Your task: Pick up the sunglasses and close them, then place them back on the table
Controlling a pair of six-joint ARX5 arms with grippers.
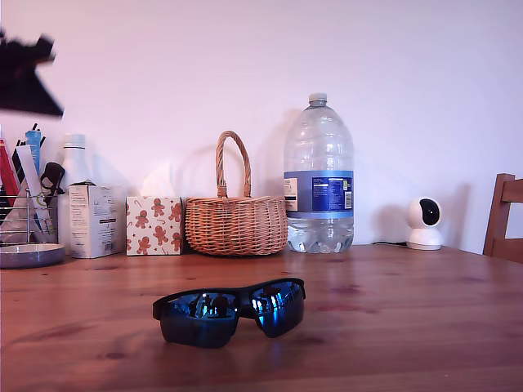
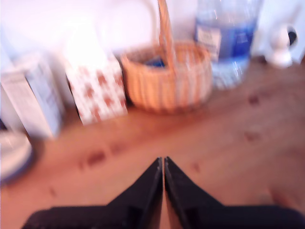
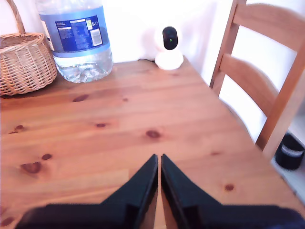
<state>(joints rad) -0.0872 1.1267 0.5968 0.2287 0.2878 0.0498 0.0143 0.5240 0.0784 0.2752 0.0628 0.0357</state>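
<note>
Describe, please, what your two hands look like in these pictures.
My first hand and my second hand look alike: each has two matte black, wedge-shaped fingers tapering to points. No cables or markings show. In the exterior view only a blurred black shape appears at its upper left.

Along the wall I see a woven wicker basket with a tall hoop handle [image 1: 235, 222], and just beside it, on the exterior view's right, a large clear plastic water bottle with a blue label [image 1: 319, 175]. Further toward that side sits a small white dome camera with a black face [image 1: 424, 222], and a brown wooden chair [image 1: 505, 216] shows at the edge. On the exterior view's left of the basket stands a white carton printed with gingerbread figures [image 1: 154, 225], then a plain white box [image 1: 92, 219], a wire rack of pens [image 1: 26, 196] and a shallow grey dish [image 1: 29, 255]
</note>
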